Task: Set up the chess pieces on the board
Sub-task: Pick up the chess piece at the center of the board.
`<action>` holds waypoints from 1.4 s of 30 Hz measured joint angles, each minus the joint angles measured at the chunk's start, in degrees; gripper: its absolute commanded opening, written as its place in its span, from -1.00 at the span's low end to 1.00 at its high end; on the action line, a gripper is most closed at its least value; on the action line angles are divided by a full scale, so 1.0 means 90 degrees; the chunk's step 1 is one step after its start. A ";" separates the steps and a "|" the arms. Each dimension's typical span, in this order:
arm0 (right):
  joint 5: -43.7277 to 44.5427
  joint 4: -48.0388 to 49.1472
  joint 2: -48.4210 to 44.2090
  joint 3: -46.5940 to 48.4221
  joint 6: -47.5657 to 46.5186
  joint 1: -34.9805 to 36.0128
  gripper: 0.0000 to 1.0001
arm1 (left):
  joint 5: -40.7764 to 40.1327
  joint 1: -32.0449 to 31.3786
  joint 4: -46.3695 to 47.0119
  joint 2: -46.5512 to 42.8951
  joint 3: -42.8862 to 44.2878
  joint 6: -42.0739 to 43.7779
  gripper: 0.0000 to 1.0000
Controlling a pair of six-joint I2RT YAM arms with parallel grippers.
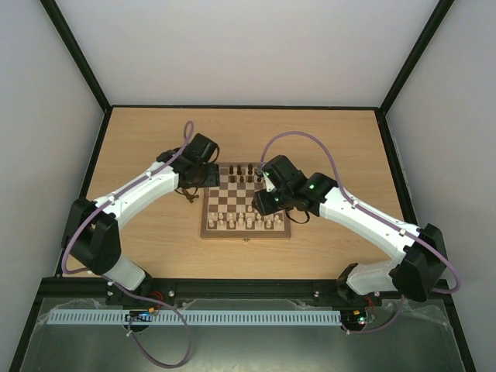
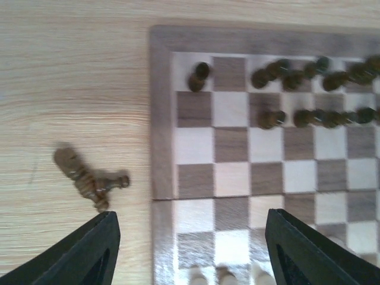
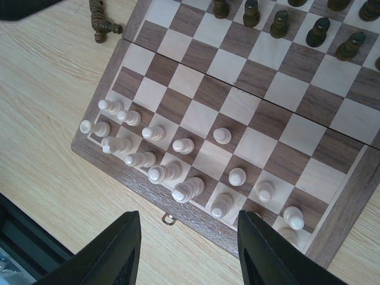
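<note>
On the wooden surface [image 1: 155, 139] the board [image 1: 225, 203] is laid centrally. The left gripper [image 2: 193, 217] is held open and empty over the board's left edge. The right gripper [image 3: 190, 217] is spread, empty, above its near edge. Dark chess pieces [image 2: 297, 116] are ranged along the far rows, and a few are left lying just left of the board.

**A:** Where's each cam sitting?

**B:** Top one's high over the table's [image 1: 155, 139] near edge and sees the whole thing. Both wrist cams hang close above the board [image 2: 237, 178], facing down. They both catch its left edge and the loose pieces [image 2: 89, 178] beside it.
</note>
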 measured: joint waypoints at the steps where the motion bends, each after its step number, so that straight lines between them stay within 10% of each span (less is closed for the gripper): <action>1: 0.0000 0.0000 0.0005 0.0000 0.0000 0.0000 -0.08 | 0.0002 0.0148 0.0085 -0.0063 -0.0131 -0.0036 0.44; 15: 0.0005 0.0000 0.0097 0.0000 0.0000 0.0000 -0.09 | 0.0138 0.1333 0.0942 0.0469 -0.0884 -0.0073 -0.23; 30: -0.0121 0.0002 0.0134 0.0000 0.0000 0.0000 -0.09 | 0.0158 0.1666 0.1292 0.0534 -0.1418 -0.0262 0.11; 42: -0.0211 0.0005 0.0134 0.0000 0.0000 0.0000 -0.09 | 0.0442 0.1955 0.1809 0.0818 -0.1780 -0.0367 -0.10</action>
